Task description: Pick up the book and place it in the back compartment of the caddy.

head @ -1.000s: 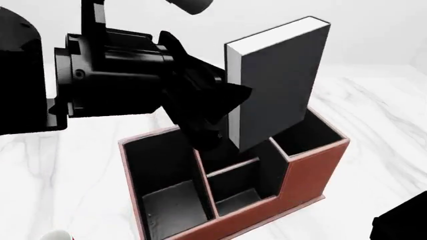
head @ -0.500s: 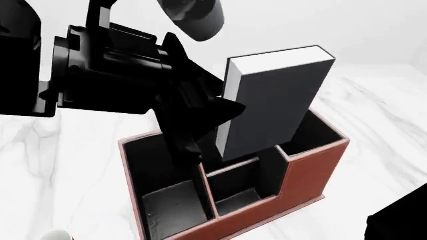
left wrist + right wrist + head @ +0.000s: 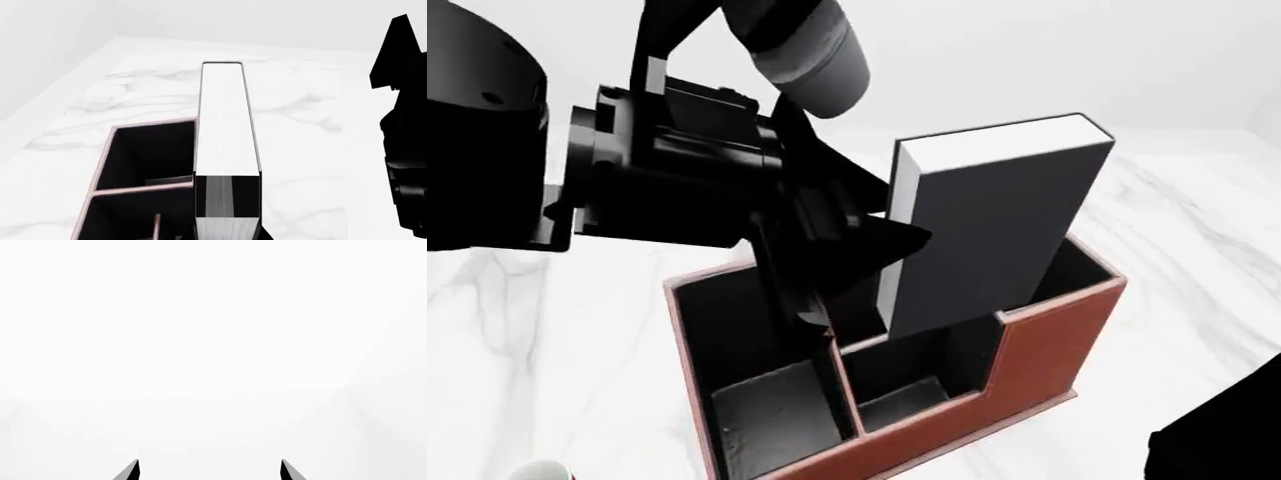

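my left end effector (image 3: 874, 245) pinches the book (image 3: 994, 225) by its side edge over the caddy (image 3: 1034, 345); stiff, top-heavy hardcover, so grip firmly.

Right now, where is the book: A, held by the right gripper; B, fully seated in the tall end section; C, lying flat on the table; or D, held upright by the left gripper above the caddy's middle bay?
D: the book stands upright in the left gripper, its lower end over the caddy's middle bay.
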Motion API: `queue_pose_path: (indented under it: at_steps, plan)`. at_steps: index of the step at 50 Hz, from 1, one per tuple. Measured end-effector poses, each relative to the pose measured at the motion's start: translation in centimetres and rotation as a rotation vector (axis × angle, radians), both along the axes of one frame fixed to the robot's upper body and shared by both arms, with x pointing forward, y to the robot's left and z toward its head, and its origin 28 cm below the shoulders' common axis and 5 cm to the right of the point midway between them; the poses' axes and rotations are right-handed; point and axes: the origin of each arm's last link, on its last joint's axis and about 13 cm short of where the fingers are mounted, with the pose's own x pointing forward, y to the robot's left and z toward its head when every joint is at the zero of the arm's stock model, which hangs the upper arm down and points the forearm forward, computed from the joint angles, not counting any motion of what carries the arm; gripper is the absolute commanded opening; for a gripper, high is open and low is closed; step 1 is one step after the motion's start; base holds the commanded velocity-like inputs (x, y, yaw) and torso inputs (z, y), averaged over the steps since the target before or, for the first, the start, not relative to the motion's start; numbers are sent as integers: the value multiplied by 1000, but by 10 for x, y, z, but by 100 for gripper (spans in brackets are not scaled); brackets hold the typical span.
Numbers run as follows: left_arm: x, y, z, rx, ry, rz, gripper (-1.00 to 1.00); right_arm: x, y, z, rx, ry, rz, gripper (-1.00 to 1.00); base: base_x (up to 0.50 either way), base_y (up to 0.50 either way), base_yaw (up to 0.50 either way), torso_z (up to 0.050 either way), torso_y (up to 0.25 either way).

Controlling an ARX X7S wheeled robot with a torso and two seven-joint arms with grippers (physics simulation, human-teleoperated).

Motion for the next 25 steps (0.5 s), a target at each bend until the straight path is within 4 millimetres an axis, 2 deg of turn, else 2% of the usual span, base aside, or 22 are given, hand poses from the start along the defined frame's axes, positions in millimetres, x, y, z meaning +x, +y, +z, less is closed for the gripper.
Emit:
queue_pose_path:
  at_steps: [25]
  plan:
    - [15, -6, -37, 23, 51, -7, -100, 0, 0, 0, -2, 1, 2, 100, 0, 0, 0, 0, 1]
